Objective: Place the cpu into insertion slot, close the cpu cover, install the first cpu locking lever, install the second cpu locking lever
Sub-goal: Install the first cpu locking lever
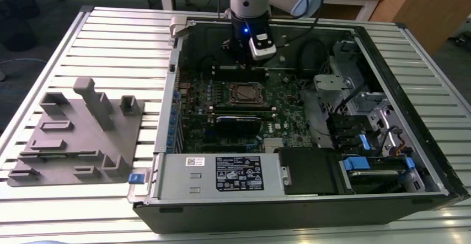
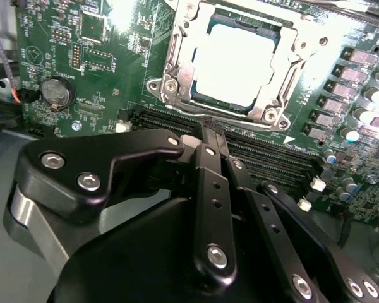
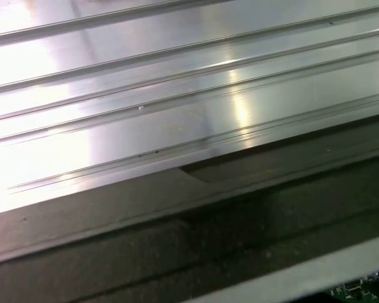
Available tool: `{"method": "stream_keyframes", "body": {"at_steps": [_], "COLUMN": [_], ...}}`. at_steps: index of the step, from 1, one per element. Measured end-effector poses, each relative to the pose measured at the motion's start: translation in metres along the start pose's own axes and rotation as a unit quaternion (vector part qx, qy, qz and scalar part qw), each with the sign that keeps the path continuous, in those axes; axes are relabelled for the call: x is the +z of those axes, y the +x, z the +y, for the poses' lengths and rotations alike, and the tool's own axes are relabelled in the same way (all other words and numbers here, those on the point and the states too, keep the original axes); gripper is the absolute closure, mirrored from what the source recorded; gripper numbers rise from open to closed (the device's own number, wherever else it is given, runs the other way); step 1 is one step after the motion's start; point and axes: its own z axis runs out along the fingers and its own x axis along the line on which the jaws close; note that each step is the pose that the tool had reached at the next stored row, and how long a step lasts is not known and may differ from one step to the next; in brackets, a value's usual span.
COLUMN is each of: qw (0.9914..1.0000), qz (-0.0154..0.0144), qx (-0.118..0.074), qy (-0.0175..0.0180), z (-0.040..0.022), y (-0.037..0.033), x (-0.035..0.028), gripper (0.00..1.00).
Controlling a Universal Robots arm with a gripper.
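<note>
Hovering gripper (image 2: 208, 128): the black fingers are pressed together at the tips, with nothing that I can see between them. It hangs from the arm (image 1: 250, 6) inside the open computer case (image 1: 412, 106), above the green board (image 2: 101, 38) and touching nothing.
Cpu (image 2: 237, 60): it lies flat with its silvery top up, just beyond the fingertips and apart from them.
Insertion slot (image 2: 240, 24): holds the cpu. A dark edge of the slot shows around the chip, ahead of the gripper.
Cpu cover (image 2: 175, 60): the silver frame lies down around the chip, whose top shows through the central opening.
Locking levers: I cannot tell how they stand.
Long black slots (image 2: 271, 154): they run across the board between the fingertips and the insertion slot, nearest the tips.
Coin cell (image 2: 55, 92): off to one side of the fingers, on the board.
Table (image 1: 118, 40): slatted metal, under the case and well away from the gripper.
Grey fixture block (image 1: 74, 128): on the table outside the case, well apart from the gripper.
</note>
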Motion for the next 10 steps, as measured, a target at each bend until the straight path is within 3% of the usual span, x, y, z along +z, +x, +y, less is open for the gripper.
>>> {"method": "stream_keyframes", "body": {"at_steps": [4,10], "qw": [1.0,1.0], "qz": [0.0,0.0], "qx": [0.0,0.0], "qy": [0.0,0.0], "z": [0.0003,0.0004], "y": [-0.001,-0.0011], "x": [-0.0088,-0.0093], "gripper": [0.89,0.89]}}
